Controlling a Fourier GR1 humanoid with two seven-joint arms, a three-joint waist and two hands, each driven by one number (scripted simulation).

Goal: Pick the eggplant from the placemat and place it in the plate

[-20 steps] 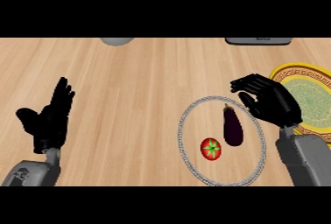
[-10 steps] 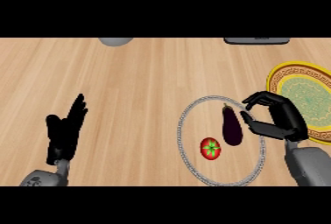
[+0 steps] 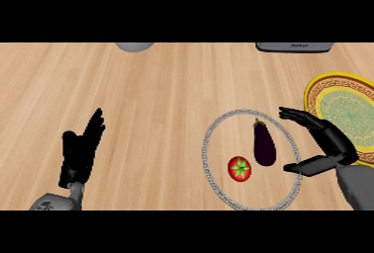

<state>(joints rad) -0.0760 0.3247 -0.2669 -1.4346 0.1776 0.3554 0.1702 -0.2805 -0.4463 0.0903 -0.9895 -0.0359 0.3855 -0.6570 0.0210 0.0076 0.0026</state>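
Note:
A dark purple eggplant (image 3: 263, 145) lies on the round placemat (image 3: 219, 182) with a grey beaded rim, at the lower right of the counter. Just to its right my right hand (image 3: 330, 143) stands open, fingers spread toward the eggplant and thumb low, not touching it. The yellow plate (image 3: 318, 89) with a green patterned centre sits at the right edge, partly behind that hand. My left hand (image 3: 80, 153) rests open at the lower left, fingers up.
A red tomato (image 3: 239, 168) lies on the placemat beside the eggplant's near end. A grey round object (image 3: 134, 46) and a dark flat object (image 3: 294, 47) sit at the counter's far edge. Bare wood lies between the hands.
My right hand has come down and back from above the eggplant to its right side and opened wider. The left hand has turned edge-on and shifted slightly right. The eggplant has not moved.

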